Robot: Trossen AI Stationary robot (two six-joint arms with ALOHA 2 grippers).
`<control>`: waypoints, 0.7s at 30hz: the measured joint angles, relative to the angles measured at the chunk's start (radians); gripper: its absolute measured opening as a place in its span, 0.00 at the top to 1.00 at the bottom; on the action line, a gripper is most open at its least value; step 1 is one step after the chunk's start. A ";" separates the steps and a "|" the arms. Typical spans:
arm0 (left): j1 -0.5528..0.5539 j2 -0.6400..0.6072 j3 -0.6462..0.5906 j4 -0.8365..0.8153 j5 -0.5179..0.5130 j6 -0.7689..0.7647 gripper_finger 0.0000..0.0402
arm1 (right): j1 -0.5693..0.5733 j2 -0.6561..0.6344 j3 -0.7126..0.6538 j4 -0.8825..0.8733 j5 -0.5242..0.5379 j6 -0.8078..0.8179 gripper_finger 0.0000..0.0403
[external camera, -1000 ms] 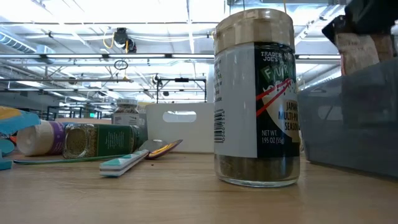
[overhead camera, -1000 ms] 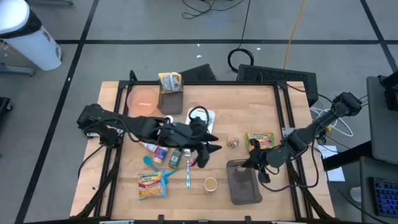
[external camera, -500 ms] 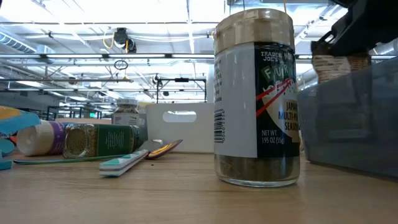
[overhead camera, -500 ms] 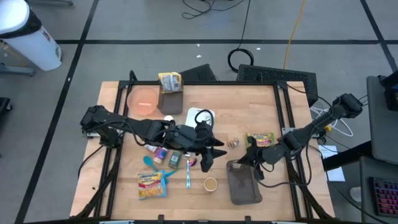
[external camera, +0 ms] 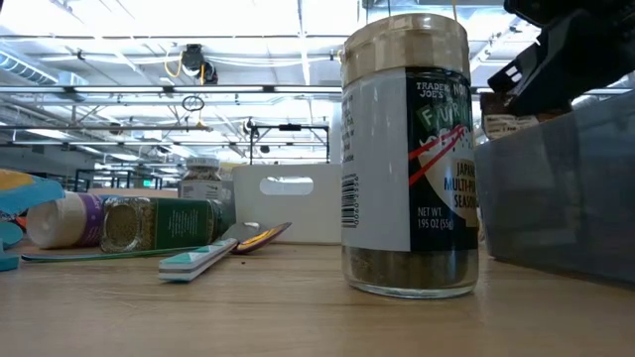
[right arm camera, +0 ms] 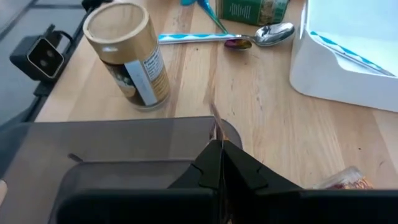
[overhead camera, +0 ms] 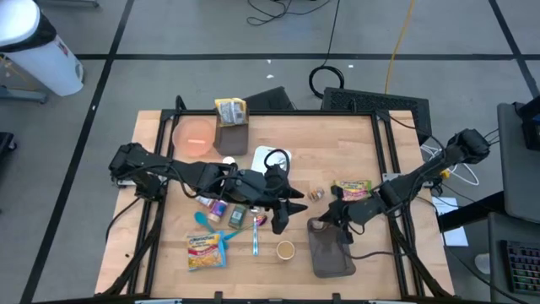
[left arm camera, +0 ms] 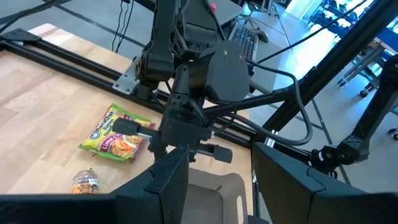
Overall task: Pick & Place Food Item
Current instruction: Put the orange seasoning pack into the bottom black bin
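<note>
On the left half of the wooden table (overhead camera: 354, 143) the left arm stretches rightward, its left gripper (overhead camera: 283, 211) hovering near the middle with its fingers parted and nothing between them. Beneath and around it lie a spoon (overhead camera: 256, 239), a green spice jar (overhead camera: 237, 216) on its side and a ramen packet (overhead camera: 206, 251) near the front edge. Just right of these, a furikake jar (overhead camera: 285, 250) stands upright, close to the low camera. Farther right sits the grey bin (overhead camera: 331, 253). The right gripper (overhead camera: 332, 215) is at the bin's far rim, its fingers pressed together on a thin edge of a small food packet (external camera: 508, 121), which hangs just over that rim. Beyond it lie a small snack bag (overhead camera: 316, 194) and a green noodle packet (overhead camera: 355, 188).
</note>
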 joint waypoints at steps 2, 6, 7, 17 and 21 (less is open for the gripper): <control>0.000 0.000 0.000 0.000 0.000 0.000 0.54 | 0.000 0.007 0.000 0.004 0.001 -0.005 1.00; 0.000 0.000 0.000 0.000 0.000 0.000 0.54 | 0.000 0.018 0.001 0.003 0.002 -0.018 1.00; 0.000 0.000 0.000 0.000 0.000 0.000 0.54 | 0.000 0.019 0.001 0.003 0.002 -0.021 1.00; 0.000 0.000 0.000 0.000 0.000 0.000 0.54 | 0.000 0.019 0.001 -0.001 0.000 -0.031 1.00; 0.000 0.000 0.000 -0.001 0.000 0.000 0.54 | 0.000 0.020 0.001 -0.002 -0.001 -0.031 1.00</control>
